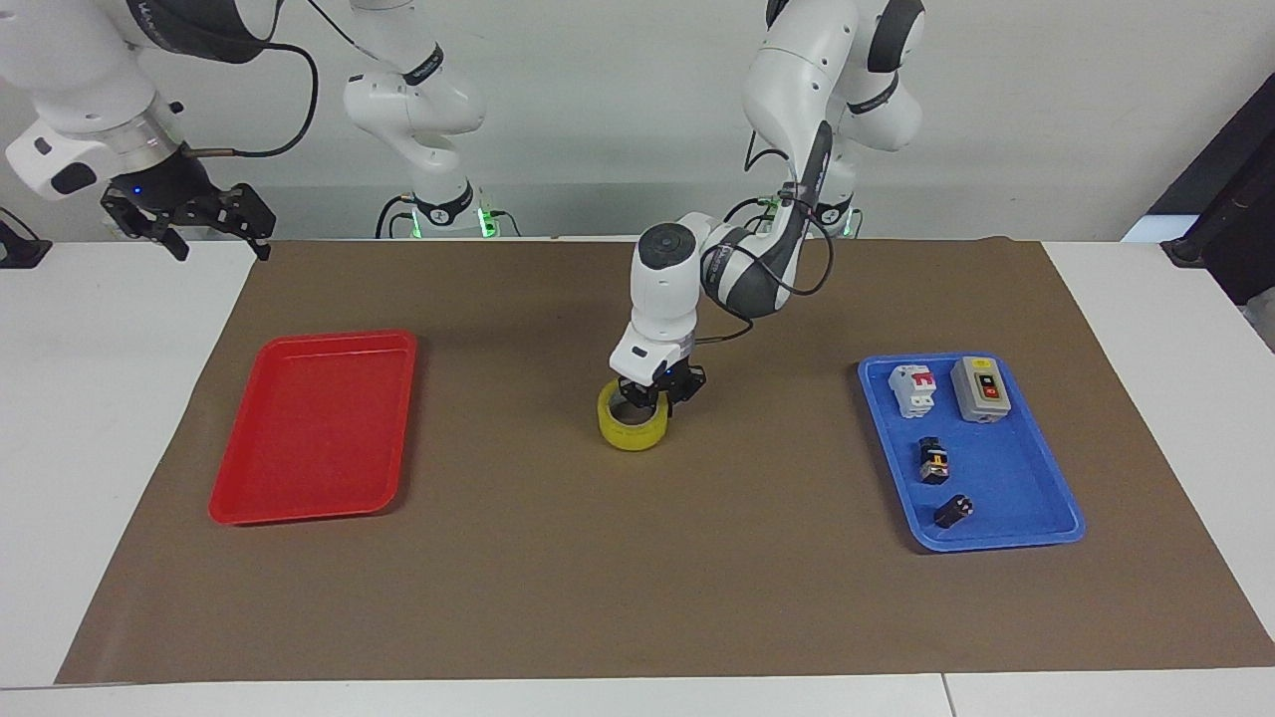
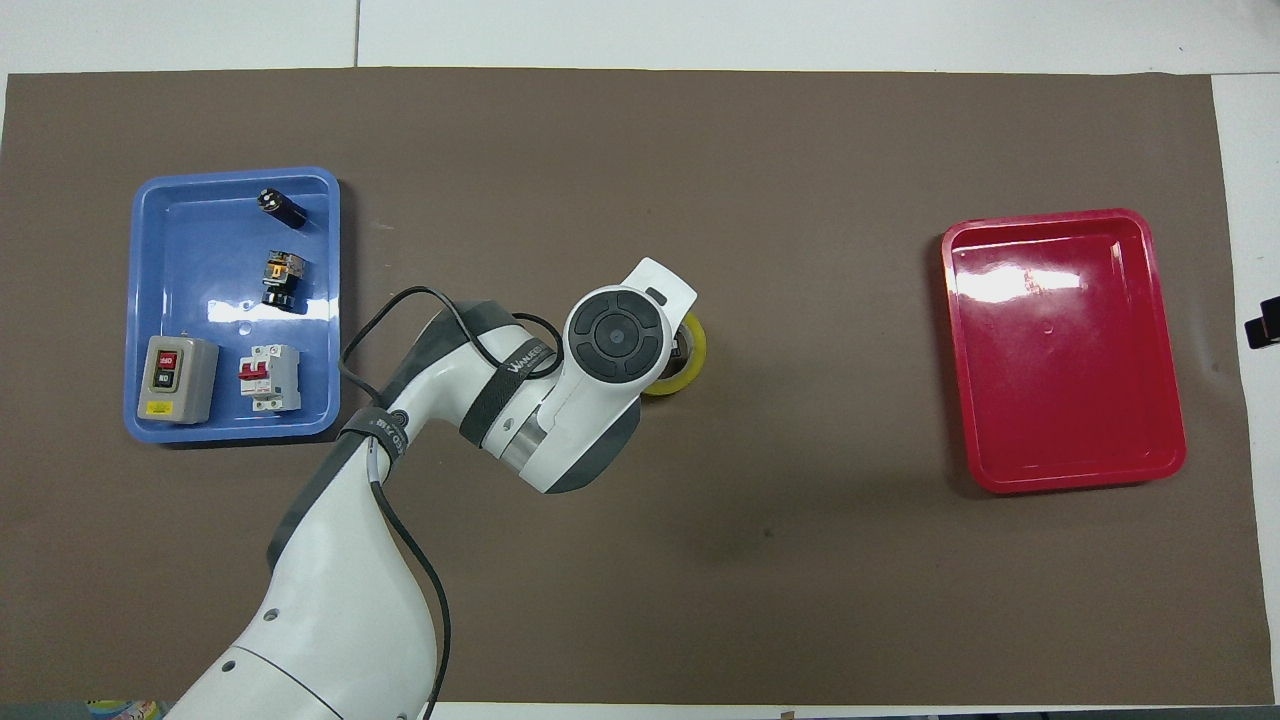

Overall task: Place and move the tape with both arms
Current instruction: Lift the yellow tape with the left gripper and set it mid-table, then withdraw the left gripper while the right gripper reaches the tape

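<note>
Brown paper covers the table, and in the facing view we take the yellow roll of tape near its middle as our landmark. We see the left gripper at the roll's rim, fingers clenched on the ring's wall, with the left arm bending down to it from above; whether the roll touches the paper we cannot tell. Toward the left arm's end of the table from the tape lies a blue tray that holds a white circuit breaker, a grey switch box and two small black parts. Toward the right arm's end from the tape lies a red tray. The right gripper waits well apart from the tape, raised over the white table edge, its fingers spread and holding nothing. In the overhead view we find the tape mostly covered by the left arm's wrist, only a yellow arc showing beside it. The blue tray sits toward the left arm's end from the tape, carrying the breaker, the switch box and the black parts. The red tray sits toward the right arm's end, and only a dark tip of the right gripper shows at the picture's edge.
</note>
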`<action>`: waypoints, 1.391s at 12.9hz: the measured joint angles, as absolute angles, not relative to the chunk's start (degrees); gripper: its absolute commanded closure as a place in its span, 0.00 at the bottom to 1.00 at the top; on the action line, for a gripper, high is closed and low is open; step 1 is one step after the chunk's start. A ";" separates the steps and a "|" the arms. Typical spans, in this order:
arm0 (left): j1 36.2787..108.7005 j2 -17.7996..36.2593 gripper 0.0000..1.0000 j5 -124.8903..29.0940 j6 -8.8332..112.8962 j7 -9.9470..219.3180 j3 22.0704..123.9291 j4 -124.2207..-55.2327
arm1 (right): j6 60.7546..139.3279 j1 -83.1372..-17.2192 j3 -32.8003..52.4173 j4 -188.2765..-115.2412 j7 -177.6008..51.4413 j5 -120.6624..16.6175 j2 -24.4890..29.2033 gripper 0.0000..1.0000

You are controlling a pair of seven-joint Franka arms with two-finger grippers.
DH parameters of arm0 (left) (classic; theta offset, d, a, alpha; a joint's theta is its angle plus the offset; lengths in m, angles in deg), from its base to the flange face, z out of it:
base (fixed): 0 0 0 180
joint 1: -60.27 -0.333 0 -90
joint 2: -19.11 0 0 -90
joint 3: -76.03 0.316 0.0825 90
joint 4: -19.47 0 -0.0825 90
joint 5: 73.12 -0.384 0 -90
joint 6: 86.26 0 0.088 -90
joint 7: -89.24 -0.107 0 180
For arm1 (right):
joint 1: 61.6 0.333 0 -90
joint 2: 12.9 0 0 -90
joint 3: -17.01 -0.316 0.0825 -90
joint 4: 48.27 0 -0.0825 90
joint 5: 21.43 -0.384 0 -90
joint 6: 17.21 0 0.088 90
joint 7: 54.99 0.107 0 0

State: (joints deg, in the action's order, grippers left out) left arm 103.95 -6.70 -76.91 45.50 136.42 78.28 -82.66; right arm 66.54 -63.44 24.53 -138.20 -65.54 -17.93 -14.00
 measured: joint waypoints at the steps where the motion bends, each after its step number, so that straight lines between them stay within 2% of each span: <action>1: 103.98 -6.71 0.48 -76.91 45.51 136.42 78.28 -82.65 | 66.54 -63.39 24.37 -138.29 -65.55 -17.93 -14.00 0.00; 3: 104.06 -6.70 0.05 -76.91 45.51 136.43 78.20 -82.64 | 66.99 -62.93 24.21 -138.83 -65.54 -18.07 -14.05 0.00; 4: 104.09 -6.67 0.00 -76.91 45.49 136.51 78.13 -82.63 | 67.83 -62.04 24.17 -139.30 -65.55 -18.12 -14.10 0.00; 6: 103.98 -5.37 0.00 -76.91 45.43 136.74 78.26 -83.07 | 68.76 -59.60 24.11 -140.01 -65.54 -18.15 -14.16 0.00; 7: 103.40 -3.04 0.00 -76.91 45.34 136.74 78.47 -84.24 | 68.97 -58.35 24.10 -140.12 -65.37 -18.88 -14.17 0.00; 10: 97.61 7.52 0.00 -76.91 40.05 130.79 78.77 -89.39 | 71.98 -52.56 24.01 -141.86 -58.43 -21.95 -14.17 0.00; 12: 92.51 12.69 0.00 -76.91 34.00 122.55 78.87 -90.99 | 76.40 -46.98 23.87 -143.70 -52.66 -23.78 -12.96 0.00; 16: 80.98 17.86 0.00 -76.91 28.17 108.96 79.23 -91.24 | 92.10 -33.84 23.58 -145.73 -38.40 -25.60 -3.39 0.00; 18: 75.30 19.59 0.00 -76.38 26.73 104.04 79.42 -90.43 | 100.78 -29.70 23.58 -149.34 -35.05 -25.60 0.57 0.00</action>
